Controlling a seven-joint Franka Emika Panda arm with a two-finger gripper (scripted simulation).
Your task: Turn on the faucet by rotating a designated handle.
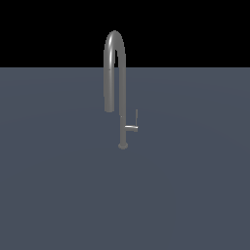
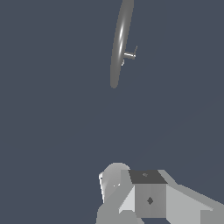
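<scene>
The faucet (image 1: 122, 93) is a tall slim grey gooseneck tap with an inverted-U spout, standing on a small round base (image 1: 123, 145) in the middle of the exterior view. The handle (image 1: 132, 127) is a tiny L-shaped lever: a short stub sticks out of the stem toward the exterior view's right and ends in a thin upright rod. In the wrist view I see the faucet (image 2: 119, 48) from above, with the handle (image 2: 130, 55) beside it, far from the camera. No gripper fingers show in the exterior view.
The faucet stands on a flat dark blue-grey floor (image 1: 58, 195), with black background behind it. Pale grey blocky robot parts (image 2: 148, 197) show at the wrist view's edge, well away from the faucet.
</scene>
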